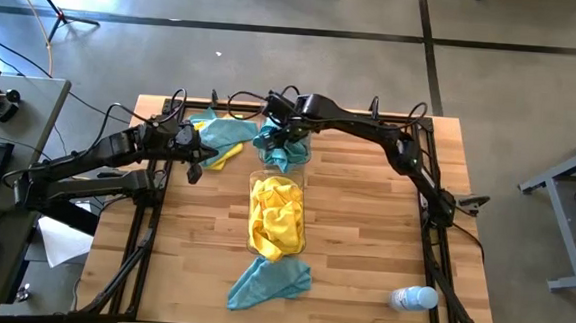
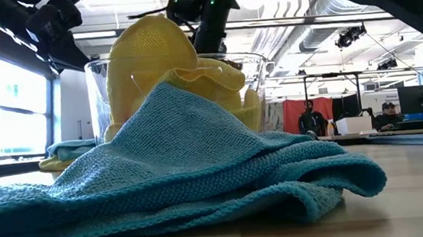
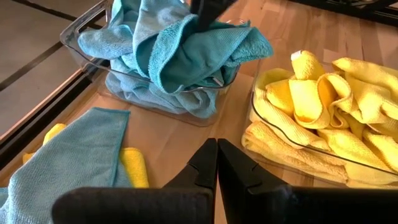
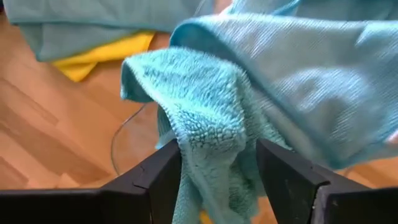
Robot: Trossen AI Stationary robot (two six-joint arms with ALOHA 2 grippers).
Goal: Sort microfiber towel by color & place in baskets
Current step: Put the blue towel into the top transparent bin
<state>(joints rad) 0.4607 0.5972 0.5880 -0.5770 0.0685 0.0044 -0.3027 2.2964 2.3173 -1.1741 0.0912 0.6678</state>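
On the wooden table (image 1: 363,246), the clear bin of yellow cloths (image 1: 276,219) and the clear bin of teal cloths (image 1: 283,147) look well filled, the right claw (image 1: 288,133) half open over the teal heap, the left claw (image 1: 193,168) clenched empty, leaving a teal cloth (image 1: 269,283) and a mixed pile (image 1: 221,137) loose.

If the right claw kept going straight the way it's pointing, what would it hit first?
Most likely the teal towel bunched between the open right claw fingers, heaped in the teal bin; depth is hard to judge.
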